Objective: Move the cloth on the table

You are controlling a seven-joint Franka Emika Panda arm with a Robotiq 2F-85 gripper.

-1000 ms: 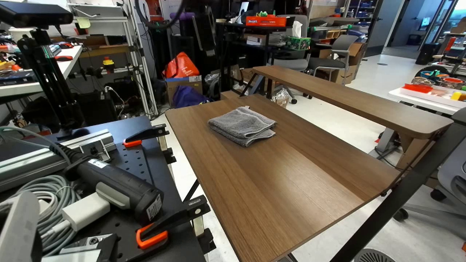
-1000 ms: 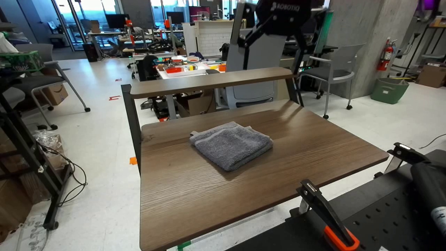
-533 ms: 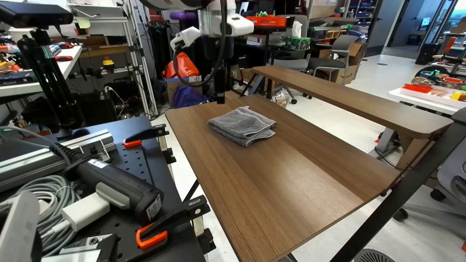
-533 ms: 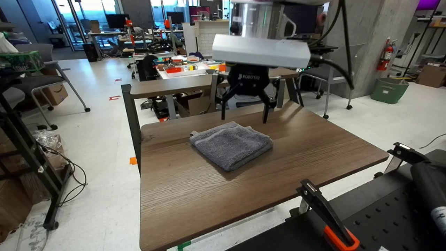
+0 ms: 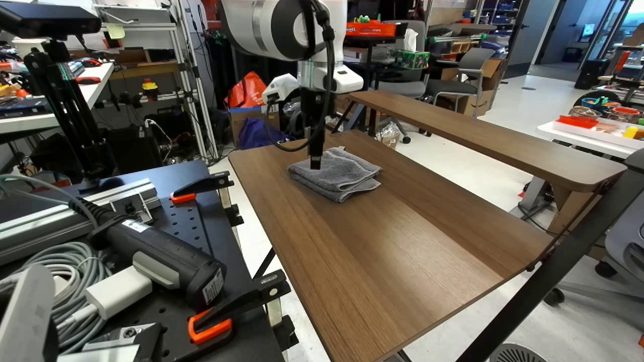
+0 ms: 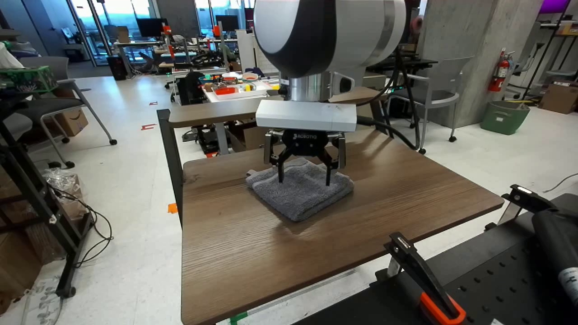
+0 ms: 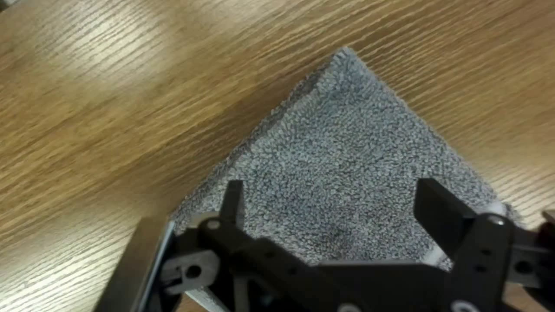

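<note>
Grey folded cloth (image 7: pixel 338 164), roughly square, is set on the brown table (image 6: pixel 406 194) directly below both fingers (image 7: pixel 438 212), which are parted wide with nothing held; whether it is touched cannot be told.

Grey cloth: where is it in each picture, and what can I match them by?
In an exterior view: grey cloth, at about the centre.
In an exterior view: grey cloth, just below centre.
Wrist view: grey cloth, large, middle and below, one corner pointing up.
Shared landmark: the tool, over the grey cloth in all three.
</note>
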